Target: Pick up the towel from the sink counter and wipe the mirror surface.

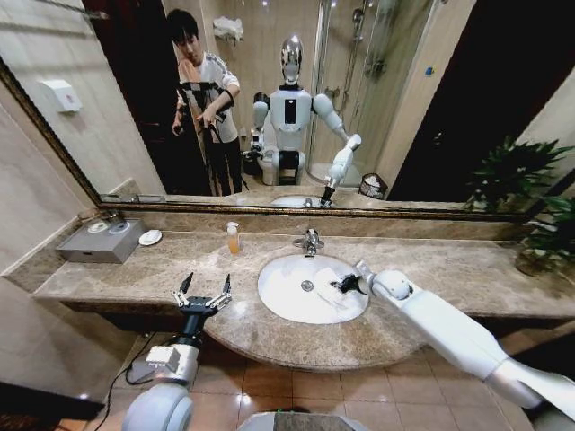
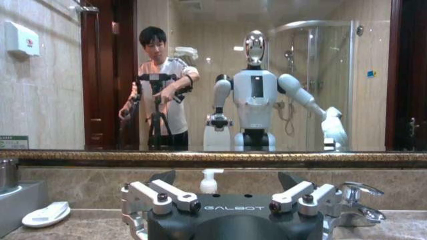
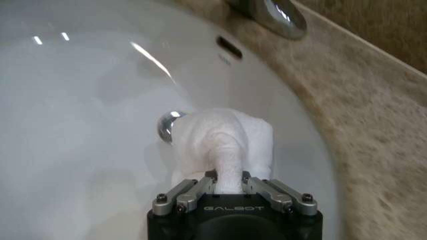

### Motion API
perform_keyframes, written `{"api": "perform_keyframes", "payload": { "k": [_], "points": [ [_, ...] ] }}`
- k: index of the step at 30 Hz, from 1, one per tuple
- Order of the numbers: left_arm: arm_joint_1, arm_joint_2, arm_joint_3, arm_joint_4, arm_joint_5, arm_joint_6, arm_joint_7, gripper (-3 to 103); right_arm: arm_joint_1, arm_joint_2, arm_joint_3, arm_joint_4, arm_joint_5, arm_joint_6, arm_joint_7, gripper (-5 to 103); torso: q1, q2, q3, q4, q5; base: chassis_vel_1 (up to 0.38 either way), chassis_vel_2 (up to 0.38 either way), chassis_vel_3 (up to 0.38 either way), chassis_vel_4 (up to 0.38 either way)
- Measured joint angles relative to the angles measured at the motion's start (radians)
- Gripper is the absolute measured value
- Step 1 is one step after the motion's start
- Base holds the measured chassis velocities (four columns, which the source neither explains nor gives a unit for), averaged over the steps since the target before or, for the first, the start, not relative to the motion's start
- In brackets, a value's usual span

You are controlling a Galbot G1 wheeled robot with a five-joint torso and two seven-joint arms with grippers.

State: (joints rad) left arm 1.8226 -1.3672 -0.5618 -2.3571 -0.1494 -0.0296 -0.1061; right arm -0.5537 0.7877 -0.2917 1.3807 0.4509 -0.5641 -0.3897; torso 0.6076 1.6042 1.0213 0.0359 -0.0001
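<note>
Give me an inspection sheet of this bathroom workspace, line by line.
Surface: sink counter, marble, white basin with chrome faucet.
Job's things: white towel in the basin, beside the drain; mirror above the counter.
Clutter: soap bottle, soap dish, grey tray, potted plant.
End effectors: right end effector shut on the towel; left end effector open at the counter's front edge.
Cables: one on the floor.
Surroundings: tiled walls, the mirror reflects a shower stall.
</note>
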Motion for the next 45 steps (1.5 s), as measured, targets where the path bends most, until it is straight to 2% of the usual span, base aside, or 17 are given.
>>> {"api": "perform_keyframes", "payload": {
  "k": [11,14,15,17,21,27,31,34,37,39,41,45],
  "points": [
    [0.000,0.000,0.000,0.000,0.000,0.000,0.000,100,-0.004,-0.004,-0.052,0.010,0.015,-0.022,0.016,13,0.000,0.000,0.000,0.0004,0.0000,0.000,0.000,0.000,0.000],
    [0.000,0.000,0.000,0.000,0.000,0.000,0.000,100,-0.048,-0.043,-0.068,0.103,0.088,-0.055,0.091,13,0.000,0.000,0.000,-0.0001,0.0003,0.000,0.000,0.000,0.000],
    [0.000,0.000,0.000,0.000,0.000,0.000,0.000,100,-0.048,-0.043,-0.068,0.103,0.088,-0.055,0.091,13,0.000,0.000,0.000,-0.0001,0.0003,0.000,0.000,0.000,0.000],
    [0.000,0.000,0.000,0.000,0.000,0.000,0.000,100,-0.074,-0.070,-0.069,0.170,0.155,-0.094,0.150,13,0.000,0.000,0.000,-0.0002,0.0002,0.000,0.000,0.000,0.000],
    [0.000,0.000,0.000,0.000,0.000,0.000,0.000,100,-0.077,-0.082,-0.066,0.189,0.176,-0.117,0.165,13,0.000,0.000,0.000,-0.0002,-0.0001,0.000,0.000,0.000,0.000],
    [0.000,0.000,0.000,0.000,0.000,0.000,0.000,100,-0.035,-0.070,-0.059,0.116,0.123,-0.106,0.121,13,0.000,0.000,0.000,0.0002,0.0000,0.000,0.000,0.000,0.000],
    [0.000,0.000,0.000,0.000,0.000,0.000,0.000,100,0.046,-0.065,-0.113,0.022,-0.043,0.003,-0.006,13,0.000,0.000,0.000,0.0002,0.0000,0.000,0.000,0.000,0.000],
    [0.000,0.000,0.000,0.000,0.000,0.000,0.000,100,0.061,-0.066,-0.133,0.020,-0.090,0.020,-0.037,13,0.000,0.000,0.000,0.0002,0.0000,0.000,0.000,0.000,0.000],
    [0.000,0.000,0.000,0.000,0.000,0.000,0.000,100,0.058,-0.070,-0.149,0.051,-0.095,0.016,-0.026,13,0.000,0.000,0.000,0.0000,0.0000,0.000,0.000,0.000,0.000],
    [0.000,0.000,0.000,0.000,0.000,0.000,0.000,100,0.036,-0.084,-0.173,0.122,-0.067,-0.019,0.001,13,0.000,0.000,0.000,0.0001,0.0000,0.000,0.000,0.000,0.000],
    [0.000,0.000,0.000,0.000,0.000,0.000,0.000,100,0.029,-0.088,-0.181,0.140,-0.059,-0.024,0.011,13,0.000,0.000,0.000,0.0001,-0.0004,0.000,0.000,0.000,0.000],
    [0.000,0.000,0.000,0.000,0.000,0.000,0.000,100,-0.006,-0.093,-0.206,0.208,-0.034,-0.040,0.083,13,0.000,0.000,0.000,-0.0001,0.0002,0.000,0.000,0.000,0.000]
  ]
}}
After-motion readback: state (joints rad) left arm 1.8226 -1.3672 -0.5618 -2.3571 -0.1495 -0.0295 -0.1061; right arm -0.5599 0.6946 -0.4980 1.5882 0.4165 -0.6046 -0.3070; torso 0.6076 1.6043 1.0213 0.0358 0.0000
